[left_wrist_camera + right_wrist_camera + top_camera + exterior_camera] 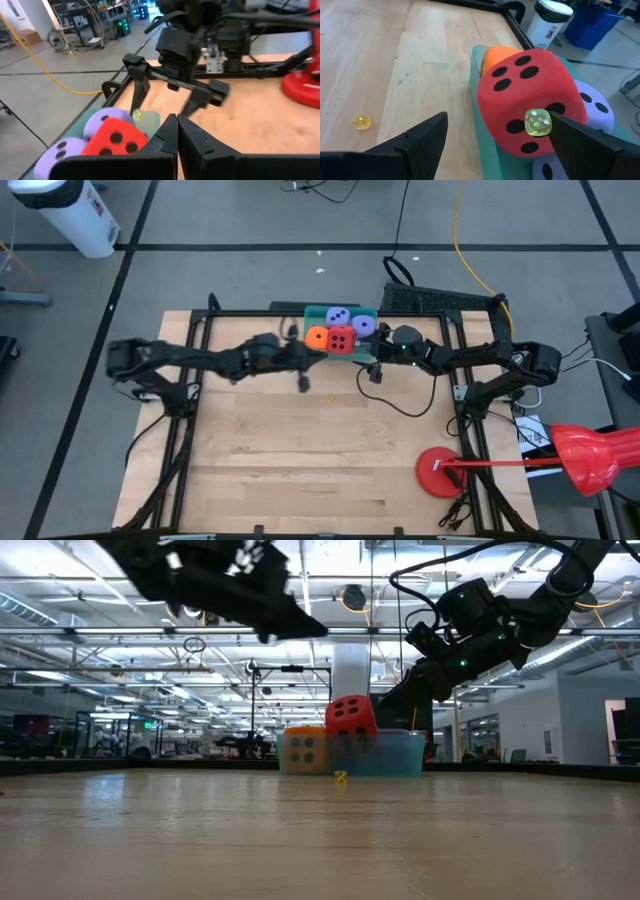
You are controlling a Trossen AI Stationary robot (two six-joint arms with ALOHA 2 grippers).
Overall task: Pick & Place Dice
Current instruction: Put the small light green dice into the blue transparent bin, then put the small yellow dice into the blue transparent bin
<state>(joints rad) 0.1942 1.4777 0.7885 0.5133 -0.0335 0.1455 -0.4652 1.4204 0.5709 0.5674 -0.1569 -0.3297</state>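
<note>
A teal bin (pixel 312 313) at the table's far middle holds two lavender dice (pixel 339 315) (pixel 363 326), an orange die (pixel 316 337) and a red die (pixel 342 340). The red die (pixel 351 715) lies tilted on top of the others, above the rim. My right gripper (pixel 497 120) hovers open over the bin's near right side, with a tiny yellow-green die (pixel 538 122) at one fingertip. A second tiny yellow die (pixel 331 383) lies on the wood in front of the bin. My left gripper (pixel 176 122) is shut, raised near the bin's left side, and holds nothing. My right gripper stands wide open, and the tiny yellow-green die (pixel 136 116) shows right at the tip of one finger (pixel 570 137), far from the other finger. I cannot tell whether that finger touches it or it is free in the air above the red die.
A red round disc (pixel 437 472) with a red cone-shaped piece (pixel 590 455) on a rod sits at the table's near right. Black frame rails (pixel 180 450) run along both table sides. A cable (pixel 405 405) trails on the wood below the right arm.
</note>
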